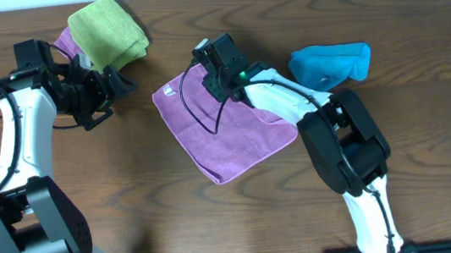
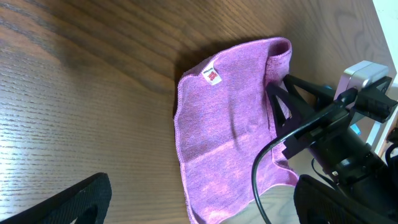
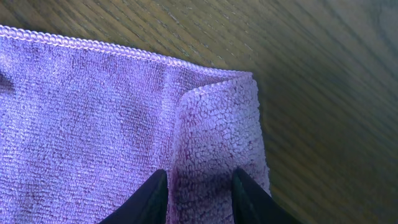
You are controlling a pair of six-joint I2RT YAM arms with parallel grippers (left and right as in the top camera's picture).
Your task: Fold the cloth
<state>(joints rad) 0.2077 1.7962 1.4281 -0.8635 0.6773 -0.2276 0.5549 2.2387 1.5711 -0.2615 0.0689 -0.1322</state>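
The lilac cloth (image 1: 227,139) lies spread on the wooden table, mid-frame, with its white label (image 1: 169,88) at the left corner. One edge is turned over at its right side. My right gripper (image 1: 219,80) is at the cloth's far corner. In the right wrist view its fingers (image 3: 200,199) are closing over a raised fold of the cloth (image 3: 93,112). My left gripper (image 1: 107,93) is open and empty, left of the cloth and apart from it. The left wrist view shows the cloth (image 2: 224,118), its label (image 2: 212,74) and the right gripper (image 2: 280,106) on it.
A lime-green folded cloth (image 1: 108,29) lies at the back left, close to my left gripper, with a bit of purple fabric (image 1: 67,42) showing under it. A bright blue cloth (image 1: 329,63) lies at the right, behind my right arm.
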